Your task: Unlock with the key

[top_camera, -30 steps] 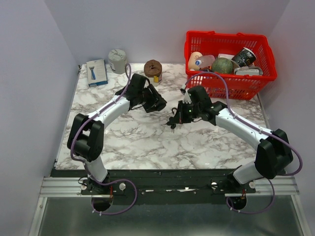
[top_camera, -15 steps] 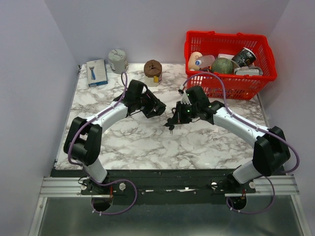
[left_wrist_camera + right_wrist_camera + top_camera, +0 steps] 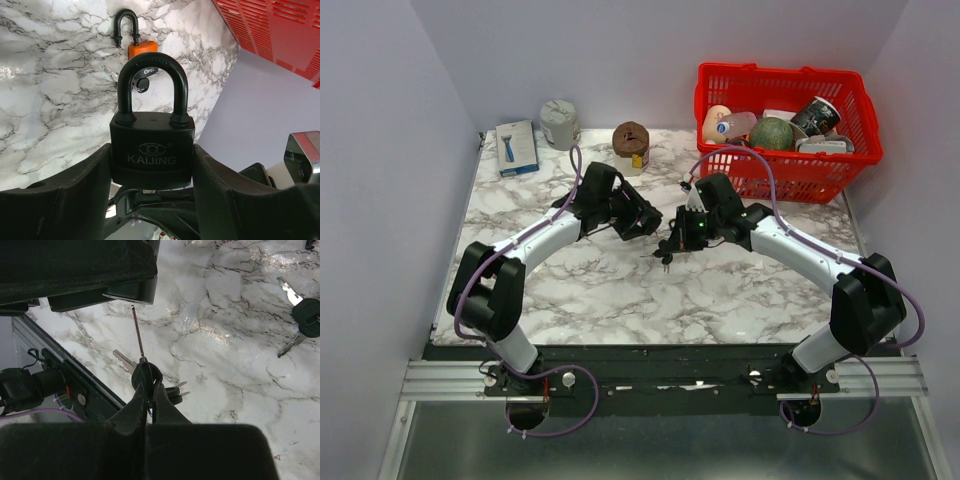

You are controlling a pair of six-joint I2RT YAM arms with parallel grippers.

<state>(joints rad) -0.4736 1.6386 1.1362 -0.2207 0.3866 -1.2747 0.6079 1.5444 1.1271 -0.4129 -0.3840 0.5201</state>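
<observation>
The black padlock sinks between the fingers of my left claw, so its underside and keyhole are hidden. Its shackle covers much of the orange padlock behind and the loose keys beside it. The red basket runs off the top corner. At my right wrist the key in my right claw shows edge-on, teeth unreadable. A second key bunch is cut by the right edge. From above, padlock and key are too small to tell.
</observation>
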